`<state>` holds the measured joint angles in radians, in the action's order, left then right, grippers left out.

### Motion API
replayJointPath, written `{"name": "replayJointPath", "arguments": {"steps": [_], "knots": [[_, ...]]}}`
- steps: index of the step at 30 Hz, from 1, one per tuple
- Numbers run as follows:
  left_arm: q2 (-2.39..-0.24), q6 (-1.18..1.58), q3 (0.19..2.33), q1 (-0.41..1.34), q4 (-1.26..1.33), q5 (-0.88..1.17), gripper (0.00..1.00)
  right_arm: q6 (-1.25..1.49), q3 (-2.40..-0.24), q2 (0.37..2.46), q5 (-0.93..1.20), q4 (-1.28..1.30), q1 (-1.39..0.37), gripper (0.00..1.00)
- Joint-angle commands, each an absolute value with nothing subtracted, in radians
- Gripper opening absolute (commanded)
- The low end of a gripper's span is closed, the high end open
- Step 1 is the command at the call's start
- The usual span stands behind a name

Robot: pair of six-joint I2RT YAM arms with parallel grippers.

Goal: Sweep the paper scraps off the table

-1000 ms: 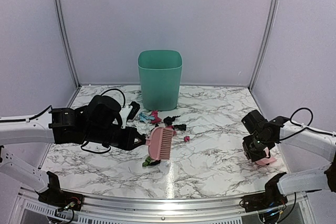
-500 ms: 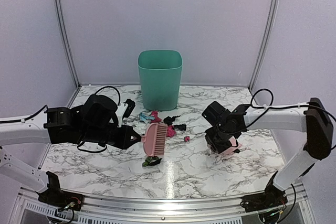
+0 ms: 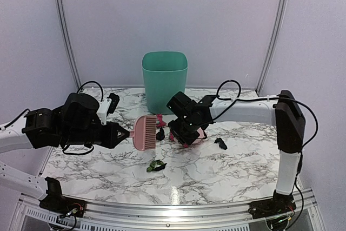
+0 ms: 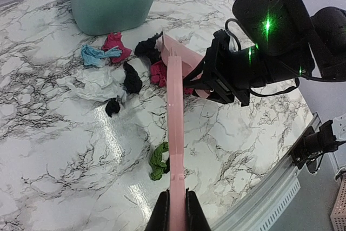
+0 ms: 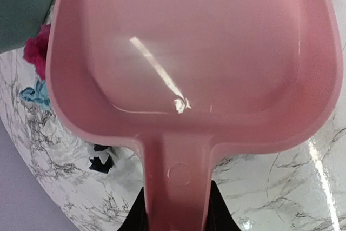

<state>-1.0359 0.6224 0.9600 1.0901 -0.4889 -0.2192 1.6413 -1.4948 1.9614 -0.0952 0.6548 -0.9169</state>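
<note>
The paper scraps lie in a loose cluster in front of the bin: magenta (image 4: 114, 44), light blue (image 4: 94, 55), black (image 4: 131, 79) and a green one (image 4: 158, 162) nearer me. In the top view the green scrap (image 3: 157, 166) lies alone and a black scrap (image 3: 220, 144) lies right of the dustpan. My left gripper (image 3: 121, 132) is shut on the handle of the pink brush (image 3: 145, 132), held edge-on over the table (image 3: 232, 171). My right gripper (image 3: 186, 128) is shut on the handle of the pink dustpan (image 5: 194, 52), whose mouth faces right, away from the cluster.
A teal bin (image 3: 165, 79) stands at the back centre, just behind the scraps. A white crumpled paper (image 4: 97, 82) lies among the scraps. Grey walls enclose the table on three sides. The metal front edge (image 3: 173, 209) runs along the near side.
My right arm has swung from the right side to the centre, carrying the dustpan up to the scraps. My left arm has drawn the brush back to the left.
</note>
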Motion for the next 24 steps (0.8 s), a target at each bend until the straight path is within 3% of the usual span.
{"name": "replayJointPath", "arguments": {"steps": [1, 6, 12, 17, 24], "knots": [[-1.006, 0.631, 0.959, 1.090, -0.529, -0.269, 0.00, 1.495, -1.619, 1.942, -0.228, 0.884, -0.939, 0.00], [-1.035, 0.619, 0.989, 1.089, -0.529, -0.277, 0.00, 1.285, -1.532, 1.792, -0.355, 0.899, -0.940, 0.00], [-1.101, 0.598, 1.040, 1.089, -0.528, -0.279, 0.00, 1.209, -1.252, 1.550, -0.525, 1.037, -0.857, 0.00], [-1.150, 0.590, 1.070, 1.089, -0.528, -0.285, 0.00, 0.962, -0.949, 1.341, -0.347, 0.774, -0.718, 0.00], [-1.181, 0.591, 1.085, 1.089, -0.525, -0.306, 0.00, 0.657, -0.782, 1.344, -0.215, 0.611, -0.650, 0.00]]}}
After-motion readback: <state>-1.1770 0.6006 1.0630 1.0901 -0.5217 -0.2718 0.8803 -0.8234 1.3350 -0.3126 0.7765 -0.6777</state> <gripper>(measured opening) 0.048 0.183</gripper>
